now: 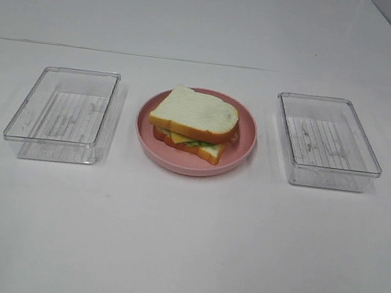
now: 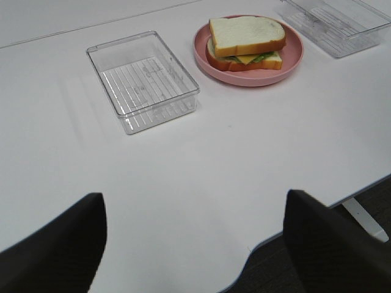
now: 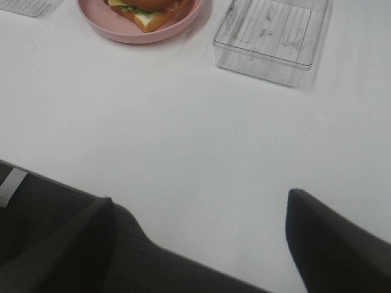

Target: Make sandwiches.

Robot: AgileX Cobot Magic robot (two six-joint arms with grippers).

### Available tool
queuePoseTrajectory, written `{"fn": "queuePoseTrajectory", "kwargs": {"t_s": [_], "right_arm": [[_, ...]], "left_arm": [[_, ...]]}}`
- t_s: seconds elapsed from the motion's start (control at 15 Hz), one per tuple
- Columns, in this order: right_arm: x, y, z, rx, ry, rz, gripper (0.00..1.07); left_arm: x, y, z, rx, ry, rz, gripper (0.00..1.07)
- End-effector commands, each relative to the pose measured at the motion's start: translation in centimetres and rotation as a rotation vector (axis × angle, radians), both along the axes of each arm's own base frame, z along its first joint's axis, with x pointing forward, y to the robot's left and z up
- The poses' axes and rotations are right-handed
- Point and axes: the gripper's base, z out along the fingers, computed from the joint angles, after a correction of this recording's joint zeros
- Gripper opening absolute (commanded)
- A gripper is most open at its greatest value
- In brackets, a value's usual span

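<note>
Finished sandwich [image 1: 194, 124] on pink plate [image 1: 242, 152]; both hands, left [image 2: 195, 244] and right [image 3: 198, 244], spread apart, empty. Any nudge could topple the skewed top slice [image 1: 197, 112].

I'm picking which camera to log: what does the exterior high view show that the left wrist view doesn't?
Only exterior high: both clear trays complete, the left tray and the right tray, with no arm in sight. Only left wrist: the open left pincer and the table's near edge. Both: the finished sandwich on the pink plate.

white table [image 1: 181, 246] carries pink plate [image 1: 242, 153] between two clear trays [image 1: 62, 113].
</note>
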Motion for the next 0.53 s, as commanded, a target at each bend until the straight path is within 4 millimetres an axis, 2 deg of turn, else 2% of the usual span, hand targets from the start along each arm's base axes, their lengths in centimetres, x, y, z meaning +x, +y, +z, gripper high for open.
{"fn": "queuePoseTrajectory", "kwargs": {"t_s": [0.07,0.53], "right_arm": [[-0.01,-0.09,-0.05,-0.012,-0.019,0.005,0.72],[0.05,-0.06,-0.03,-0.002,-0.016,-0.049,0.72]], "left_arm": [[-0.24,0.05,-0.01,-0.013,-0.024,-0.01,0.76],[-0.24,0.01,-0.01,-0.014,-0.025,0.039,0.76]]}}
